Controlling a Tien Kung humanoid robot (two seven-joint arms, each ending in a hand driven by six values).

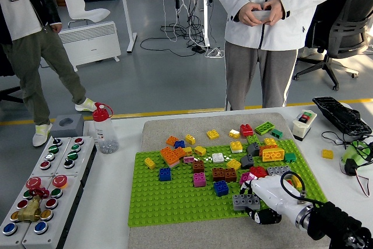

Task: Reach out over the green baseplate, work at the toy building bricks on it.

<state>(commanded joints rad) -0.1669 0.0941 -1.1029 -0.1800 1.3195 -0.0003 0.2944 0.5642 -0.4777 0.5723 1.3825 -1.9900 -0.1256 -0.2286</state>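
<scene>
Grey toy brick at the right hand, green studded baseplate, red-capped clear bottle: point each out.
grey toy brick (246, 202), head view, studded top
green studded baseplate (175, 199), head view, bare studs
red-capped clear bottle (105, 134), head view, clear body

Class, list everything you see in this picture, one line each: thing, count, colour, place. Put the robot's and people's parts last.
Baseplate: one, green, table centre.
Loose bricks: many, mixed colours, on the baseplate's far half and the mat beyond.
Grey brick: one, at the robot hand.
Bottle: one, clear with red cap, left of the baseplate.
Button boxes: two, grey, table's left.
Keyboard: one, black, far right.
Right robot hand: one, white, near right of the baseplate.
People: two, standing beyond the table; one's hands hold a small device.
</scene>
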